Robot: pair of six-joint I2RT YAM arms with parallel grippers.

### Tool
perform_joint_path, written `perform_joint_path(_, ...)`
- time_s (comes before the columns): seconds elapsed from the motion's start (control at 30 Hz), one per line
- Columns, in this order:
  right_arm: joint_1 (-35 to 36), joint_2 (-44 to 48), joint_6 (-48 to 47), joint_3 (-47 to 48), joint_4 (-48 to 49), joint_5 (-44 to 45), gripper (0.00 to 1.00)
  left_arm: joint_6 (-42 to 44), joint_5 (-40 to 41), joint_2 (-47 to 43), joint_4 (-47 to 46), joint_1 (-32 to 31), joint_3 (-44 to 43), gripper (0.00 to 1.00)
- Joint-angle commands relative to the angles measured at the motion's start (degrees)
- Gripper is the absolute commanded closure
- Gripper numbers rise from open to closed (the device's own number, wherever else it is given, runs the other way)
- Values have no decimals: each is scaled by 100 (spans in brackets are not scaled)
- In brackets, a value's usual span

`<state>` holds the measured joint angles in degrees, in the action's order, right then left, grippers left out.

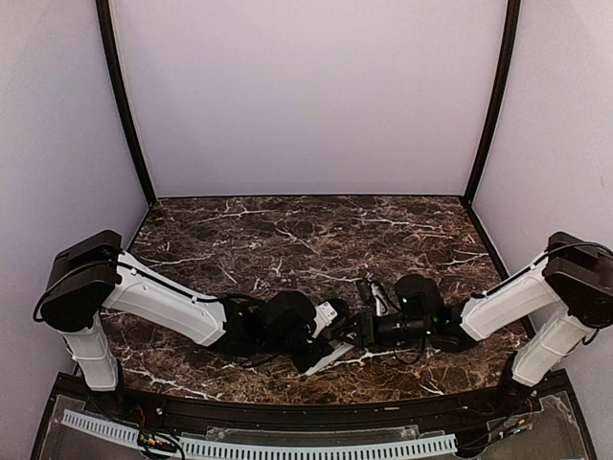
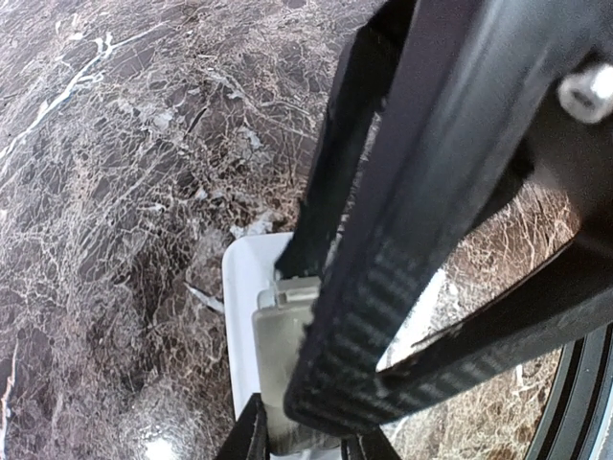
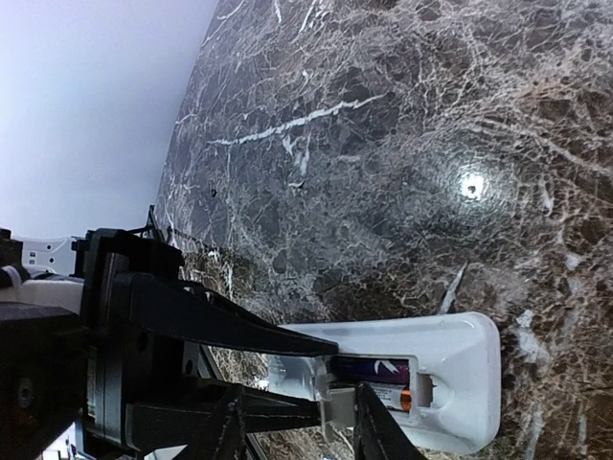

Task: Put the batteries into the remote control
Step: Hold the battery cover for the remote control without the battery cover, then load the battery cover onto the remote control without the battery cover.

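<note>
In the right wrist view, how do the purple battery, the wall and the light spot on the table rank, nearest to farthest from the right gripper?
1. purple battery, bottom, in the remote.
2. light spot, upper right.
3. wall, upper left.

The remote control (image 1: 332, 356) is at the front middle of the table (image 1: 287, 230), between the left gripper (image 2: 311, 441) on its left and the right gripper (image 3: 305, 422) on its right, and two batteries (image 3: 372, 368) sit side by side inside its bay.
</note>
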<state>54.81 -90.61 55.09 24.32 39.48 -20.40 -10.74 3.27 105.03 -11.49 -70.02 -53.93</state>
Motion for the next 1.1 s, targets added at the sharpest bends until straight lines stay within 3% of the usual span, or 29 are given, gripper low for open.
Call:
perform_joint_path(0.0,-110,564,-661,340,-1372,302,61,-45,-203,-27,578,-73,255,89)
perform_joint_path(0.13,-167,931,-994,491,-2067,453,59,-36,-205,-27,594,-73,275,89)
perform_joint_path(0.33,-173,1088,-1600,876,-2801,451,77,-43,-212,-10,608,-73,271,88)
perform_joint_path(1.07,-165,522,-1738,1023,-2643,127,89,-5,-225,35,663,-73,234,87)
